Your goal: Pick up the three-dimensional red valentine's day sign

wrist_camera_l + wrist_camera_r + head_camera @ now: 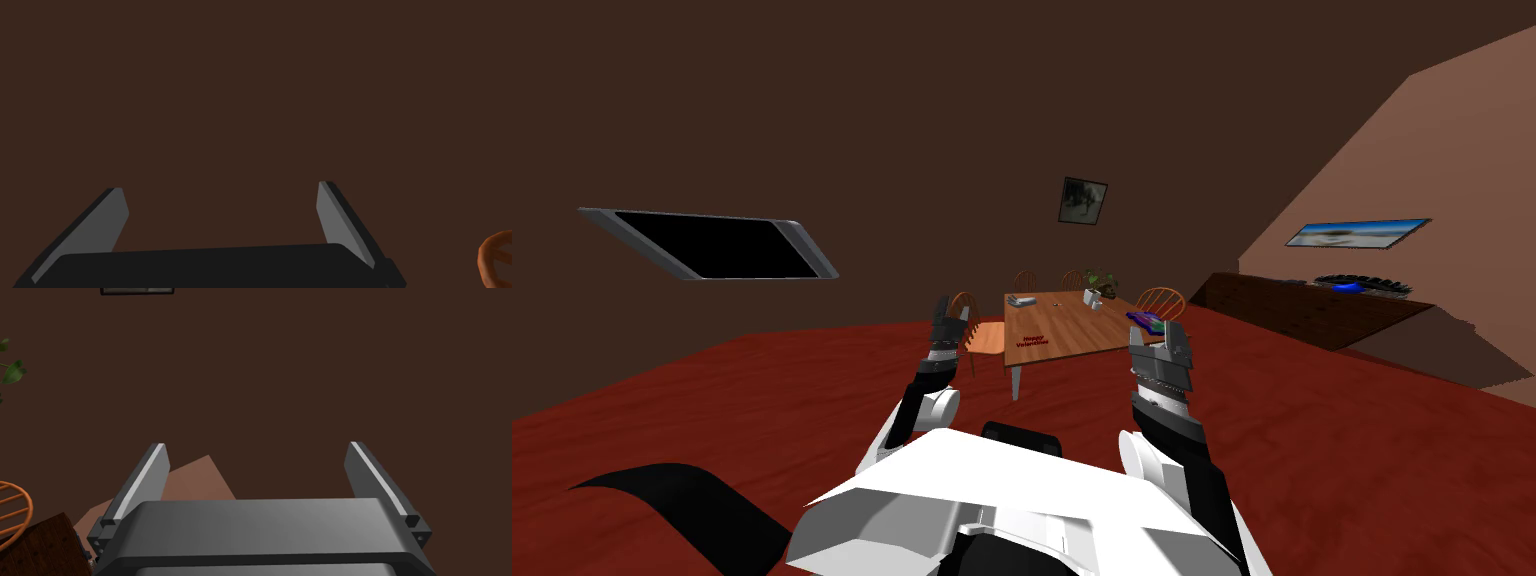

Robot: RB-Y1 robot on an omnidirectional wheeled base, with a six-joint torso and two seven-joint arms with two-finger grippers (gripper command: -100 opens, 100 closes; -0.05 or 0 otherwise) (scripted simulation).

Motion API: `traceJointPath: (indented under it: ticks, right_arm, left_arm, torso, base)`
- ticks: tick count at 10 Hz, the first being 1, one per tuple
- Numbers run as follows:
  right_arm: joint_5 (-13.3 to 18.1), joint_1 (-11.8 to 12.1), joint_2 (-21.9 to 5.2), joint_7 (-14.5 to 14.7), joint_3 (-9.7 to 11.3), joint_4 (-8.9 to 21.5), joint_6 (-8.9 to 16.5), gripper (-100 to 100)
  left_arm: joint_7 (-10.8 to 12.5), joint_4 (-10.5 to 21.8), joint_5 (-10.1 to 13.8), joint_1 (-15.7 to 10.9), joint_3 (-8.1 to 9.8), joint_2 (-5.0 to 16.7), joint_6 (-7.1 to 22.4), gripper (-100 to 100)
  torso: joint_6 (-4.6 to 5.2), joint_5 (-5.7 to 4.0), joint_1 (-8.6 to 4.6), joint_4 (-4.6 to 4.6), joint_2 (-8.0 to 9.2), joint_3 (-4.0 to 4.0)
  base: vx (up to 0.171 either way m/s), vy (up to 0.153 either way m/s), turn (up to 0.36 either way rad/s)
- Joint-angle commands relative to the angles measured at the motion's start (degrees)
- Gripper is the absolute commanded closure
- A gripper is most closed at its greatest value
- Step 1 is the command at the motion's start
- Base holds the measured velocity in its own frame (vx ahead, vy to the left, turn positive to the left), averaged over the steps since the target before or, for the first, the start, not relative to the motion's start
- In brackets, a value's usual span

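Red sign (1033, 340) lies near front edge of table (1072, 335). Open red floor (1072, 420) before table, chairs (980, 335) flanking table. Our left gripper (954, 305) and right gripper (1157, 335) spread wide, both empty.

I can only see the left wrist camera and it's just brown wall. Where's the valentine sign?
Observer: In the head view, the sign lies on a table across the room, by its near edge.
Operator: Is my left gripper close to it?
Observer: No. The left gripper is held up well short of the table.
Operator: And the other hand?
Observer: The right gripper is open, holding nothing.
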Motion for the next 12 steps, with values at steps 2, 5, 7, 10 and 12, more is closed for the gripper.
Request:
traceJointPath:
  ticks: [2,5,7,10,12]
  right_arm:
    - [0.0,0.0,0.0,0.0,0.0,0.0,0.0,0]
    - [0.0,0.0,0.0,0.0,0.0,0.0,0.0,0]
    - [0.0,0.0,0.0,0.0,0.0,0.0,0.0,0]
    - [0.0,0.0,0.0,0.0,0.0,0.0,0.0,0]
    - [0.0,0.0,0.0,0.0,0.0,0.0,0.0,0]
  left_arm:
    - [0.6,2.5,0.5,-1.1,-0.06,3.1,0.9,-100]
    - [1.4,5.7,1.0,-2.4,-0.15,5.3,2.0,-100]
    - [2.0,8.5,1.5,-3.5,-0.25,6.6,2.9,-100]
    - [2.8,11.6,2.1,-4.8,-0.36,7.6,4.0,-100]
    - [3.6,15.0,2.7,-6.1,-0.49,8.5,5.1,-100]
  torso:
    - [0.01,0.0,-0.03,-0.01,-0.05,-0.03]
    - [0.01,-0.02,-0.1,-0.03,-0.14,-0.09]
    - [0.0,-0.02,-0.12,-0.03,-0.12,-0.07]
    - [0.0,-0.04,-0.16,-0.03,-0.11,-0.07]
    - [0.0,-0.02,-0.1,-0.02,-0.08,-0.05]
  base:
    - [0.022,-0.02,-0.018]
    - [0.03,-0.031,-0.015]
    - [0.025,-0.038,-0.02]
    - [0.023,-0.038,-0.016]
    - [0.021,-0.032,-0.022]
